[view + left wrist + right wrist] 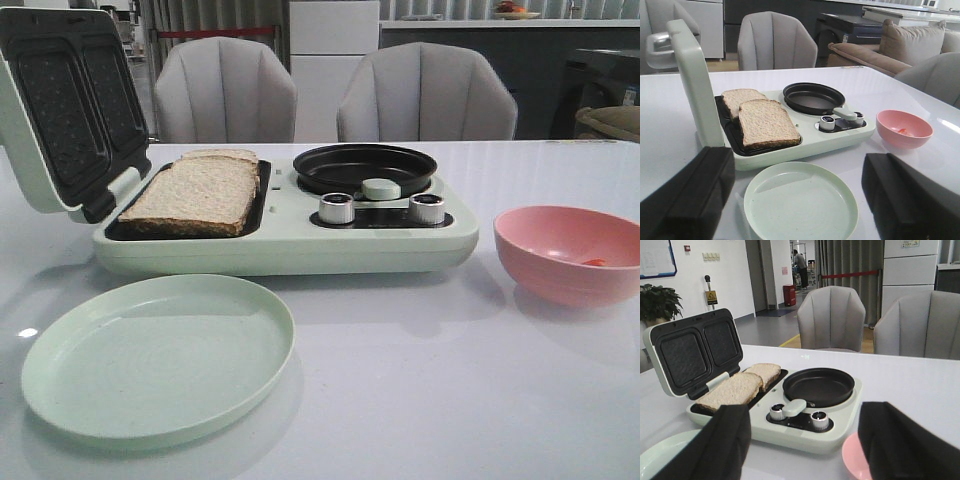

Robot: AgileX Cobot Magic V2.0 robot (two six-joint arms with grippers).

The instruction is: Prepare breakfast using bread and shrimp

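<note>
left fingers [690,197] spread wide, right fingers [895,440] too, holding nothing. bread [767,122] lies on the grill tray beyond both pairs; shrimp [903,131] in pink bowl [890,120], beyond left fingers.

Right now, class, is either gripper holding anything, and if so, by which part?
Nothing is held. The left gripper and right gripper are both open with nothing between their fingers. The bread lies in the sandwich maker.
</note>
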